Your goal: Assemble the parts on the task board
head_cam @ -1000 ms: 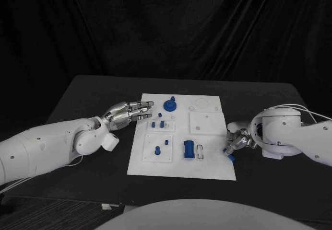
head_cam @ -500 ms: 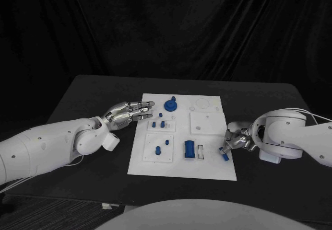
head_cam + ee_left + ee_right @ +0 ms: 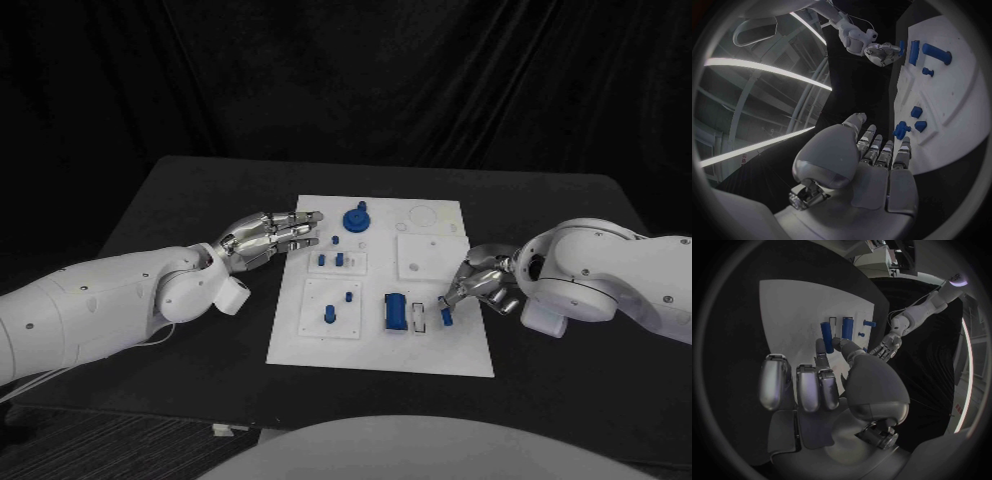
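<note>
The white task board [image 3: 433, 350] lies mid-table. My right hand [image 3: 485, 284] hovers over its right side and pinches a small blue bar [image 3: 446, 316], which hangs just right of an empty white slot [image 3: 418, 316] and a blue block [image 3: 394, 309] standing in the board. In the right wrist view the bar [image 3: 827, 333] sits between the fingertips, beside the block [image 3: 847, 327]. My left hand [image 3: 268, 238] rests at the board's left edge with fingers stretched out and nothing in them. The left wrist view has that hand [image 3: 873, 160] low and the right hand [image 3: 881, 53] far off.
Other blue parts stand in the board: a wide round knob [image 3: 356, 216] near the far edge, two small pegs [image 3: 336, 259], and two more pegs [image 3: 329, 313] on the near left plate. Black table [image 3: 173, 190] surrounds the board on all sides.
My right hand has moved left from the board's right edge to above the board's right side, carrying the blue bar. The left hand has stayed put.
</note>
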Robot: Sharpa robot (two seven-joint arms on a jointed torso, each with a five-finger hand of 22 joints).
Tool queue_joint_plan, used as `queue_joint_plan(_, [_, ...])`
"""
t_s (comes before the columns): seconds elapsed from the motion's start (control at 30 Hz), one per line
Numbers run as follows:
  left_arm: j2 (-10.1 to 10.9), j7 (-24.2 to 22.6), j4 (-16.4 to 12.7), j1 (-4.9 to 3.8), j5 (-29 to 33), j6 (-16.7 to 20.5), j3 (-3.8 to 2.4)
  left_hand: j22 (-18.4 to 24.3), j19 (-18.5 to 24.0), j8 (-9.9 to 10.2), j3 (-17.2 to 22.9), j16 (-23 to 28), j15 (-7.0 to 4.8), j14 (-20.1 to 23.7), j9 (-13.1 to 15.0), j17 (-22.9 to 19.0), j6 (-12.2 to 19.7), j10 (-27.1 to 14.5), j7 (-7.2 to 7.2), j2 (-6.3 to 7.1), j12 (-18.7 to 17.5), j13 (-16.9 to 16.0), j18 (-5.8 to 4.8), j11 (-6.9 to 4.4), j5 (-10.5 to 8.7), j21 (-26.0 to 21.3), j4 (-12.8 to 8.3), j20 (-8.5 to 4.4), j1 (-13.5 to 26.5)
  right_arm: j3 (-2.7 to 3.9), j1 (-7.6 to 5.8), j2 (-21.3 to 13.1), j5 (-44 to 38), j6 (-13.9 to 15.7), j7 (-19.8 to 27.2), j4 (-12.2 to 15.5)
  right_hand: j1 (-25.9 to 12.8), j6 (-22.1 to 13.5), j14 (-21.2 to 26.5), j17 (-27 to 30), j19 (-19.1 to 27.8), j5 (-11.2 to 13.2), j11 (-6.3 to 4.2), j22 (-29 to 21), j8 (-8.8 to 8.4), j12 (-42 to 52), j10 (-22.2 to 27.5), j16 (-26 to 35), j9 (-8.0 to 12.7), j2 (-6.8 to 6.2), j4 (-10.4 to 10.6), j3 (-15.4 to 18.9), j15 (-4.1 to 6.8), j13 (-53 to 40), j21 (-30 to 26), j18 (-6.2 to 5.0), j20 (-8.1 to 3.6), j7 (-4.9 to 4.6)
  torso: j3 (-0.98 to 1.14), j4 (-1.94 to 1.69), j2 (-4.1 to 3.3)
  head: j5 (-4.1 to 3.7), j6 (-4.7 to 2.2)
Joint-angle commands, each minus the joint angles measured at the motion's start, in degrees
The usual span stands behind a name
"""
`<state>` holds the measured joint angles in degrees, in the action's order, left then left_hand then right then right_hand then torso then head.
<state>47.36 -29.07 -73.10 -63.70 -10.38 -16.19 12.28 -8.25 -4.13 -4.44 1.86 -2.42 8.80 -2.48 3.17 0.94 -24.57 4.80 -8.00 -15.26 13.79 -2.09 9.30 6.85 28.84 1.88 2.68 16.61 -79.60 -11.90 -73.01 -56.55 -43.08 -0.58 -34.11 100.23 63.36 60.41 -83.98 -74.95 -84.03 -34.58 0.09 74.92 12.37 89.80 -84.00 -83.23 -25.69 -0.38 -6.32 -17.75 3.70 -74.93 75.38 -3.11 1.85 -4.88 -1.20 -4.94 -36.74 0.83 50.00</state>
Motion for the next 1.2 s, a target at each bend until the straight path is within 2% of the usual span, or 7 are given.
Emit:
queue_joint_plan(0.03, [-0.2,-0.9,-0.1,0.08,0.3,-0.8,-0.06,0.1,-0.5,-0.3,0.3,-0.2,-0.03,-0.2,0.0,0.1,0.1,0.1,-0.04,0.09,0.3,-0.1,0.87,0.32,0.31,0.3,0.1,0.07,0.4,0.00,-0.06,0.6,7.6,1.2,0.1,-0.6,-0.3,0.2,-3.5,-0.7,-1.0,-0.4,-0.26,10.7,0.33,0.2,-6.0,-0.4,-0.1,0.32,-9.5,-9.9,0.43,-15.1,0.3,-0.21,0.16,0.47,0.00,-0.05,-0.02,-0.03,0.00])
queue_joint_plan(0.43, [-0.1,-0.9,-0.1,0.10,0.3,-0.8,-0.06,0.1,-0.5,-0.3,0.3,-0.2,-0.03,-0.2,0.0,0.1,0.1,0.1,-0.04,0.09,0.3,-0.1,0.87,0.32,0.31,0.3,0.1,0.07,0.4,-0.01,1.27,2.6,10.7,1.3,-0.2,-2.8,-1.5,-0.4,-3.5,-0.4,-0.9,0.4,-0.29,10.6,0.87,0.2,-6.0,-0.3,-0.6,0.43,-8.7,-9.8,0.43,-15.1,0.1,-0.26,0.17,0.52,-0.01,-0.04,-0.02,0.12,0.00])
queue_joint_plan(0.63, [-0.2,-1.0,-0.1,0.12,0.3,-1.0,-0.06,0.1,-0.5,-0.3,0.5,-0.2,0.01,-0.2,0.0,0.1,0.1,0.1,-0.07,0.09,0.2,-0.1,0.86,0.36,0.36,0.4,0.1,0.07,0.4,-0.01,1.66,3.2,10.5,2.0,-0.2,-3.4,-2.2,-1.3,-3.5,-0.4,-0.9,2.7,-0.38,10.6,1.79,0.2,-6.0,-0.4,-1.5,0.73,-8.0,-9.1,0.48,-15.1,0.1,-0.28,0.17,0.68,0.01,-0.03,-0.02,0.04,0.00])
queue_joint_plan(0.73, [-0.3,-1.1,-0.2,0.13,0.3,-1.0,-0.06,0.1,-0.5,-0.3,0.5,-0.2,0.01,-0.2,0.0,0.1,0.1,0.1,-0.07,0.09,0.2,-0.1,0.86,0.36,0.36,0.4,0.1,0.07,0.4,-0.01,1.74,3.4,10.1,1.9,-0.3,-3.6,-2.4,-2.1,-3.5,-0.4,-0.9,5.1,-0.44,10.6,2.44,0.2,-6.0,-0.4,-2.1,0.88,-7.5,-8.5,0.53,-15.1,0.1,-0.28,0.13,0.79,0.00,-0.02,-0.02,0.09,0.00])
queue_joint_plan(0.97, [-0.2,-1.3,-0.2,0.15,0.3,-1.2,-0.06,0.1,-0.5,-0.3,0.6,-0.2,0.08,-0.2,0.0,0.1,0.1,0.1,-0.10,0.30,0.2,-0.1,0.85,0.40,0.35,0.4,0.0,0.08,0.4,-0.01,1.93,3.7,9.2,2.3,-0.4,-3.7,-2.6,-3.0,-3.4,-0.2,-0.8,7.7,-0.50,10.5,3.16,0.2,-6.0,-0.3,-2.7,1.10,-6.8,-7.6,0.55,-15.1,-0.2,-0.35,0.12,0.85,0.00,-0.02,-0.02,0.24,0.00])
queue_joint_plan(1.2, [-0.1,-1.4,-0.2,0.15,0.3,-1.4,-0.06,0.1,-0.5,-0.3,0.7,-0.2,0.09,-0.2,0.0,0.1,0.2,0.1,-0.11,0.38,0.2,-0.1,0.85,0.41,0.34,0.4,-0.1,0.08,0.5,-0.01,2.26,4.2,9.0,2.5,-0.4,-4.0,-2.7,-3.4,-3.4,0.0,-0.8,8.6,-0.52,10.5,3.36,0.2,-6.0,-0.3,-2.8,1.19,-6.4,-7.4,0.56,-15.1,-0.3,-0.36,0.11,0.88,-0.01,-0.03,-0.01,0.39,0.00])
